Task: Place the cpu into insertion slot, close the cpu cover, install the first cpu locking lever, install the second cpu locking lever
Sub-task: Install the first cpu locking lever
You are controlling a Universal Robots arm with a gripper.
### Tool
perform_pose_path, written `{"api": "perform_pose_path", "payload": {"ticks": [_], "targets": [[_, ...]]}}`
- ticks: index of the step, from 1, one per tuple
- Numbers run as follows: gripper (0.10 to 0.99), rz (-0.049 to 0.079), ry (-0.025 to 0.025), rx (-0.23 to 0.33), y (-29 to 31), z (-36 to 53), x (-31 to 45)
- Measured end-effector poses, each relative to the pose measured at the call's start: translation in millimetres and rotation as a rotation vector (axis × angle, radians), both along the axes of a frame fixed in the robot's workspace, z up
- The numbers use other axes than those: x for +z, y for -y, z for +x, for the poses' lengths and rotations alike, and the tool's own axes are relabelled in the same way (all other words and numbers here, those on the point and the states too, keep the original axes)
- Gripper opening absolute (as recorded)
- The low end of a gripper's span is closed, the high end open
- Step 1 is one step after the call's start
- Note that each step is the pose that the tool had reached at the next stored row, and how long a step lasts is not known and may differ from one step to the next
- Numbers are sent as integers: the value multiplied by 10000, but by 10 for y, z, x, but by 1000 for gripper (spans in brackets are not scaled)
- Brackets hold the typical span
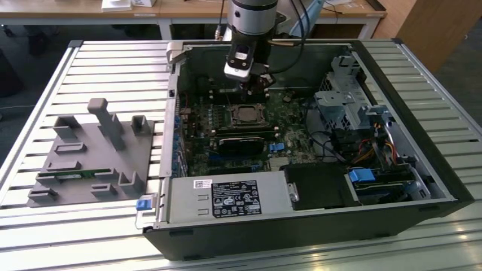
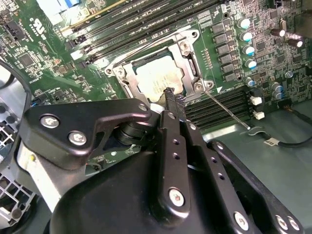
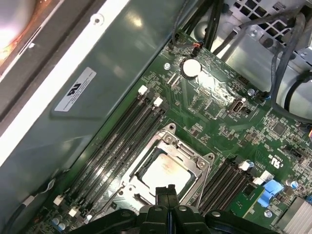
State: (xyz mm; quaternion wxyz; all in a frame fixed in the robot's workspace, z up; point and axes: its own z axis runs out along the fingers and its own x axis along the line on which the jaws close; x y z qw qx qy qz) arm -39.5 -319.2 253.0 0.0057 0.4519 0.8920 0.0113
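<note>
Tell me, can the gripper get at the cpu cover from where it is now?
Probably yes: the gripper hangs close over the cpu cover, fingertips shut near its edge, and nothing stands between them.

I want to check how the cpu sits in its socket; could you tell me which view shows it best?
The second wrist view: the cpu appears largest there, with one edge behind the fingers. The first wrist view also shows it from close by, a corner hidden by the fingers. The exterior view shows it small, from afar.
</note>
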Motion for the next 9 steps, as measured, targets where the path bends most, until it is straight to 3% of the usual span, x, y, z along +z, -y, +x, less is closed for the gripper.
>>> {"api": "perform_pose_path", "payload": {"ticks": [9], "targets": [[106, 0, 0, 270, 0, 0, 0]]}}
